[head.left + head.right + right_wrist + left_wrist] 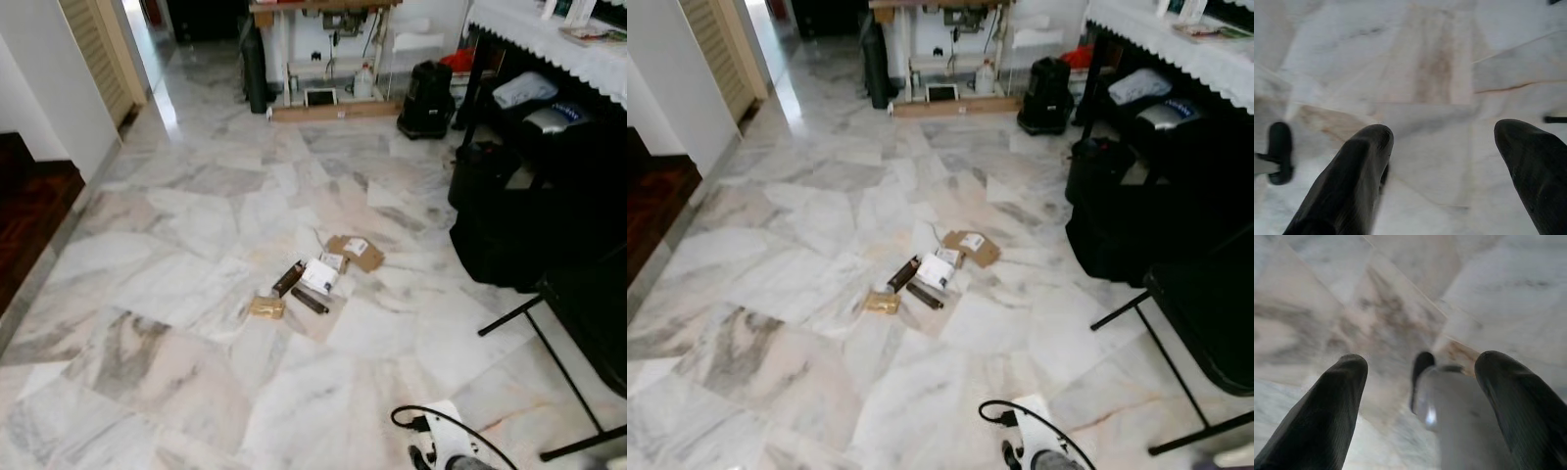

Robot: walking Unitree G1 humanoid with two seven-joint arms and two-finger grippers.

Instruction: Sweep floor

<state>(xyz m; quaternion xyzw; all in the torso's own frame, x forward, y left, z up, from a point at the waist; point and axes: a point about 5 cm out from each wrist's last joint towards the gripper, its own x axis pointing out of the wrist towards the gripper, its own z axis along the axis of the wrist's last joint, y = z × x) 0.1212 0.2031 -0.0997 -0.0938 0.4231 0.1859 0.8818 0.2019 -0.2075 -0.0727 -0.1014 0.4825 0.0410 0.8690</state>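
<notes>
A small heap of litter [312, 279] lies on the marble floor [196, 225] at the middle of the head view: a flat piece of cardboard [355, 252], a white packet [319, 275], a dark stick [310, 300] and a tan scrap [266, 306]. At 3 o'clock stand black bags [509, 225] and a folding chair [588, 313]. Both arms hang over bare tiles; the left pincer [1420, 382] and the right pincer [1442, 147] each have their fingers spread apart, gripping nothing.
</notes>
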